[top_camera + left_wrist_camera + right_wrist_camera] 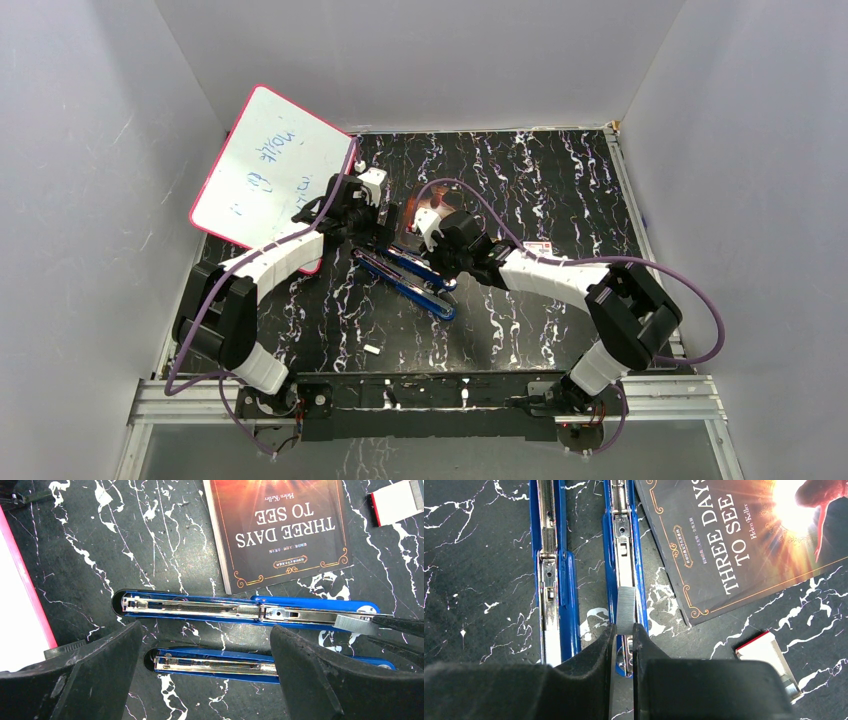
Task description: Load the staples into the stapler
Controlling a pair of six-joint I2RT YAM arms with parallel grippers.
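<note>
1. Black marbled table (pixel 560 180): smooth-looking, with no clamp or stop seen on it; probably lets anything pressed off centre skid sideways.
2. Book (pixel 744 540): lying just beside the open stapler (pixel 621 540), corner close to the blue side; could be clipped during a descent and dragged against that stapler, knocking it out of line.
3. Open stapler: flat on the table next to the book, silver track facing up; risks taking the load on the blue rim instead of in the track after any tilt or sideways drift.
4. Second stapler (pixel 551 570): parallel, just beside, also opened flat; easy to confuse as a target, and near enough to be bumped.
5. Left gripper (pixel 205 630): spread to the widest, holding nothing, hovering above both staplers; gives no steadying, so leaves the target free to shift on contact.
6. Right gripper (pixel 624 630): pinched almost closed on one end of the staples (pixel 626 607); may let them swing or fall if loosened too high.
7. Staples: a short grey strip held over the silver track at the end nearer the right gripper; cannot tell whether touching the metal; liable to snap apart, or to settle crooked and jam.
</note>
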